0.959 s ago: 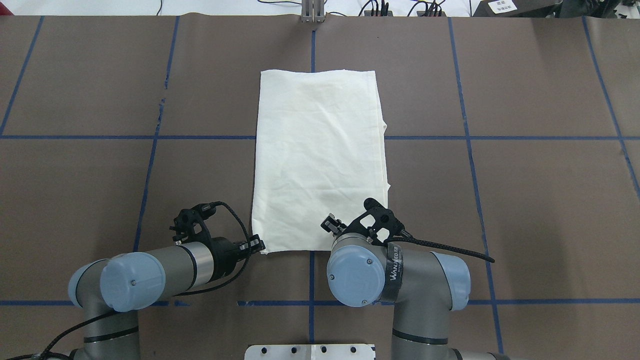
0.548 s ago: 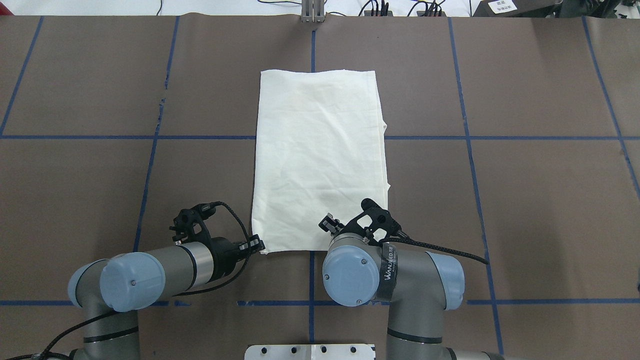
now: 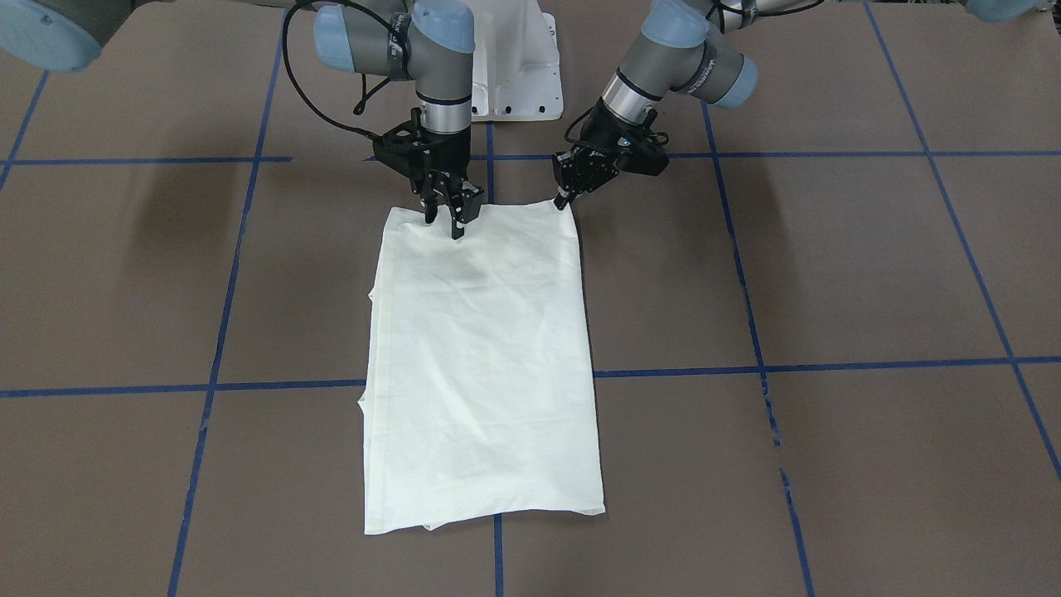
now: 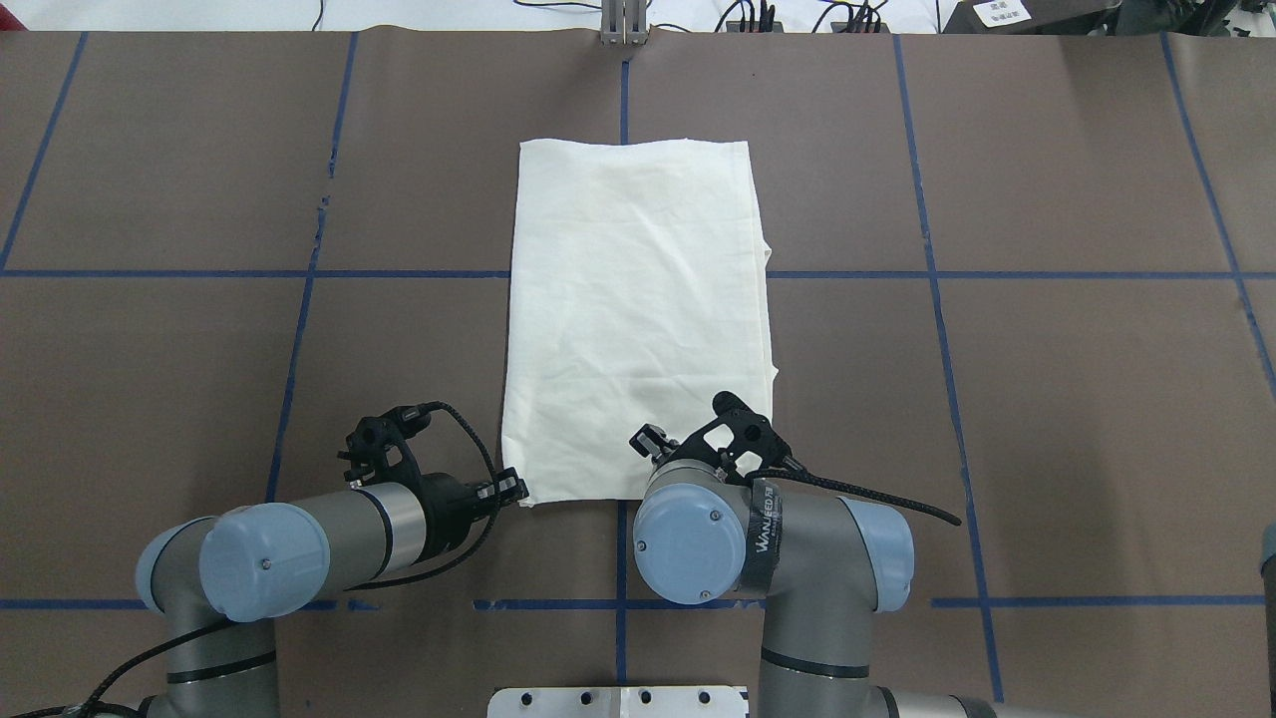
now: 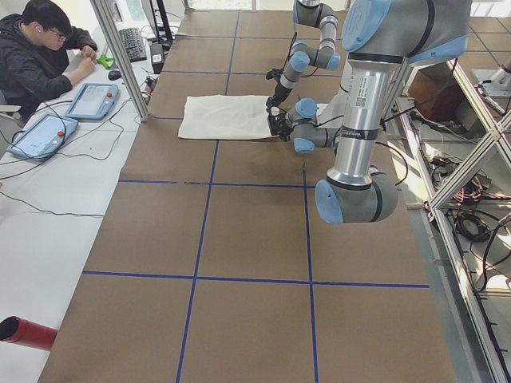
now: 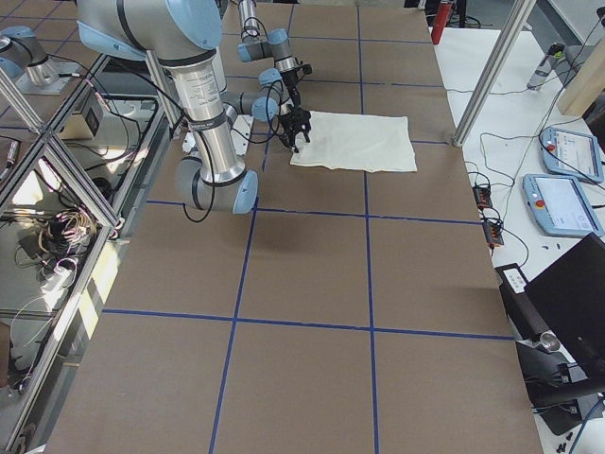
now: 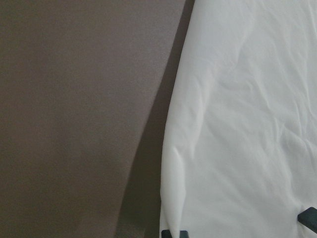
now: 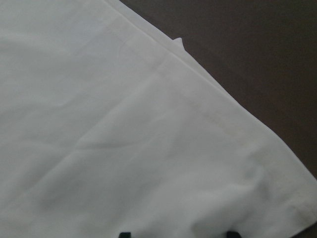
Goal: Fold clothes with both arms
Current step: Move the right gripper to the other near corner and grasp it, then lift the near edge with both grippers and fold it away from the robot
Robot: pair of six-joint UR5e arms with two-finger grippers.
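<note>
Folded T-shirt (image 4: 638, 319) lies flat mid-worktop (image 4: 1047, 399), long axis running away from the robot, near edge just ahead of the pedestal base (image 3: 514, 75). Left end effector (image 3: 566, 199) sits at the shirt's near-left corner, fingertips straddling the side edge. Right end effector (image 3: 452, 217) stands over the near edge, inboard of the near-right corner, tips above the cloth. Across the worktop from the robot, a person (image 5: 44, 56) sits at a side table with two tablets (image 5: 92, 101) in front.
</note>
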